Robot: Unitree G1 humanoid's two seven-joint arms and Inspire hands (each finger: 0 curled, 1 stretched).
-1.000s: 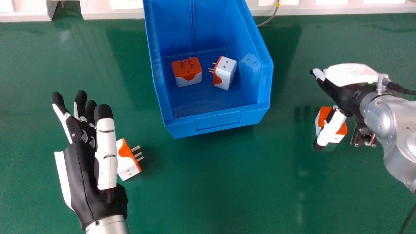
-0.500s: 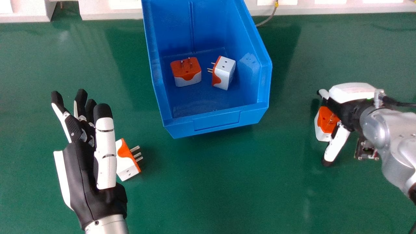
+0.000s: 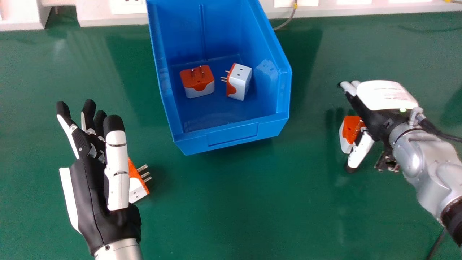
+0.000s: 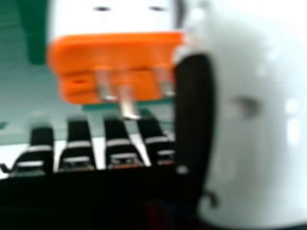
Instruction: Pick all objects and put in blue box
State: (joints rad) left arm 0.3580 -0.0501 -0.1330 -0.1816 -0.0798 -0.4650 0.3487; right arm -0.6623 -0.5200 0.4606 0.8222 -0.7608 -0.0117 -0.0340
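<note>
Right hand (image 3: 386, 95) is seen open at the orange-and-white plug adapter (image 3: 349, 128) (nothing gripped). Grasp step inferred; digits should be closed round it before blue box (image 3: 232, 135) transfer.

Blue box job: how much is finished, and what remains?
Done: two orange-and-white plug adapters lie in the blue plastic box. In hand: nothing looks gripped; the black-and-white right hand is open at a third adapter. Remaining: that one and a fourth on the green table, beside the left hand.
</note>
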